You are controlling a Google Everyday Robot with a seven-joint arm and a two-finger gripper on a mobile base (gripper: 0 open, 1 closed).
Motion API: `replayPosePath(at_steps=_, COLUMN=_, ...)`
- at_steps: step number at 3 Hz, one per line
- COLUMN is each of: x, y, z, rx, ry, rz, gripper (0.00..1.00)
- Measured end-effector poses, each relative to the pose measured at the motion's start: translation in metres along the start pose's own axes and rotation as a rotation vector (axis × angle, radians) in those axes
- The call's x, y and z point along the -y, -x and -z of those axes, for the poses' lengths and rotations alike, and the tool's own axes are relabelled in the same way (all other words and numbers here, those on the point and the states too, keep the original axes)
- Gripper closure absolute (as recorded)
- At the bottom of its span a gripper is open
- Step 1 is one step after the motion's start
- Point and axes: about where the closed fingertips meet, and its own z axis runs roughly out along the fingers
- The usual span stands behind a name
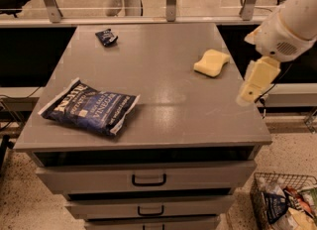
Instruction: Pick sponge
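- The blue chip bag [89, 106] lies flat, well to the left of the sponge and nearer the front edge of the cabinet top [163, 75]. It has nothing to do with my job.
- A small dark packet [106, 36] sits far to the left of the sponge and a little further back, also out of my way.
- The sponge [211, 62], the thing I am after, lies flat on the cabinet top towards its right side. It is alone, touching nothing, with bare surface all round it.
- My gripper [255, 83] hangs just right of the sponge and a little nearer the front, over the right edge of the cabinet. It is raised above the surface, apart from the sponge and carrying nothing. I can't make out whether it is parted or closed.
- A wire basket [285, 201] of packets stands on the floor, below and right of the sponge, and plays no part here.
- As I judge it, I am in the approach and the grasp has not begun.
- The next move calls for swinging left and slightly back until I am over the sponge. Then I line up across its narrow waist, come down to the surface and close gently, since the foam will squash.
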Motion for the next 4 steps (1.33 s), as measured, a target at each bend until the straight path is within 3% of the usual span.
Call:
replayPosePath(at_steps=2, x=0.085, y=0.023, z=-0.067, rx=0.203, ry=-0.07, rz=-0.108, gripper=0.0)
replayPosePath(at_steps=3, x=0.113, y=0.031, z=-0.099, rx=0.273, ry=-0.098, rz=-0.177, gripper=0.0)
replayPosePath(at_steps=4, x=0.135, y=0.028, z=-0.129, rx=0.28, ry=-0.124, rz=-0.233, gripper=0.0)
